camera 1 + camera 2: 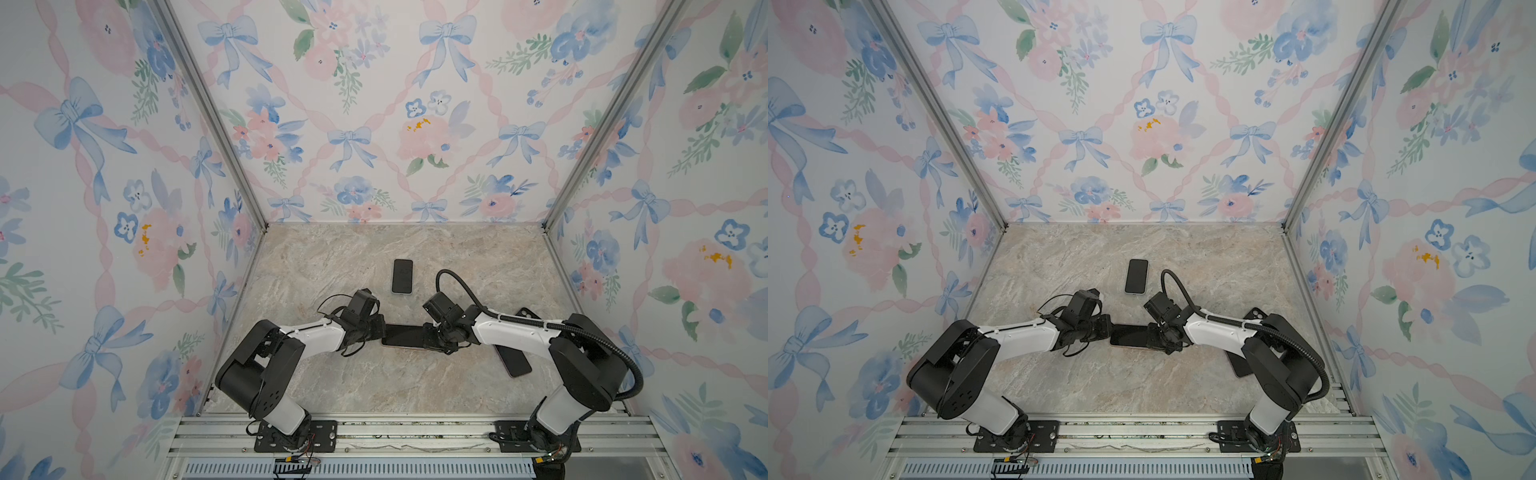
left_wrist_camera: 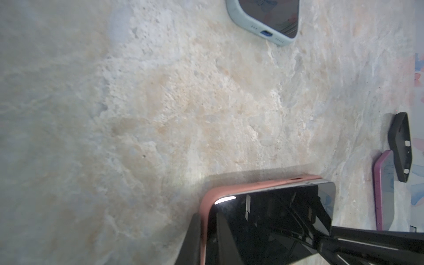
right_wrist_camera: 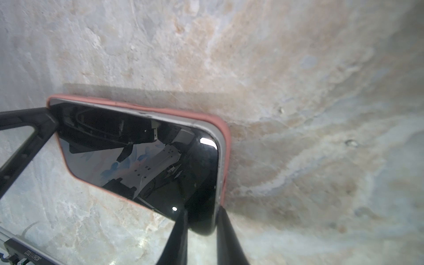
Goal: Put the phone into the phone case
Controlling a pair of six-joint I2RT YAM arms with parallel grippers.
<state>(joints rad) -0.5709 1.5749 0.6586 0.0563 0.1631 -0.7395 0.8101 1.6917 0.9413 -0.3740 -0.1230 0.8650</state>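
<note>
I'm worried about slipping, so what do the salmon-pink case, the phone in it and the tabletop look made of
The salmon-pink case is likely silicone or soft rubber: matte, its rounded rim shows no glare. The phone has a glossy glass front mirroring its surroundings, edged by a silvery band, probably metal. The tabletop is marble-look, beige-veined, low sheen; real stone or printed laminate, cannot tell.

White arms (image 1: 311,332), black joints; right arm's black cable (image 1: 528,321) looks corrugated.
</note>
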